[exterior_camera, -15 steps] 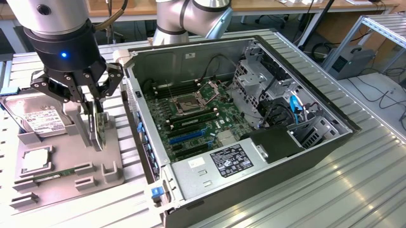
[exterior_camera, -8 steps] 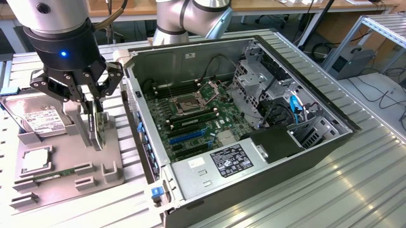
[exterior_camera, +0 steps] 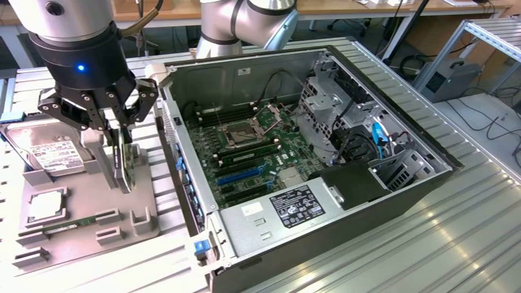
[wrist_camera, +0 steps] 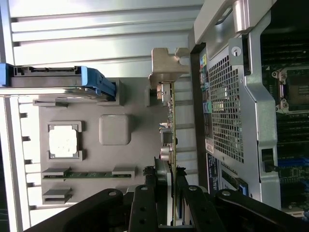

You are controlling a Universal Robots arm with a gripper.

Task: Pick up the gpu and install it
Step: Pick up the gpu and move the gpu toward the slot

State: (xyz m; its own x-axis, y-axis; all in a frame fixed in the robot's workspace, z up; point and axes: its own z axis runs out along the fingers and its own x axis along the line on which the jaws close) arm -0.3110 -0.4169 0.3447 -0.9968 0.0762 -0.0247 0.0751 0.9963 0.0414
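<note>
Grey tray (exterior_camera: pixel 82 235), gpu (exterior_camera: pixel 124 160) upright inside, gripper (exterior_camera: pixel 114 125) clamping

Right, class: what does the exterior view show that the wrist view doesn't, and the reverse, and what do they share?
Exterior view: the arm, plus the blue cable and power-supply label inside the case. Wrist view: the case's vented rear face. Both: the gripper closed on the upright gpu, the tray, hard drive, cpu and memory stick.
</note>
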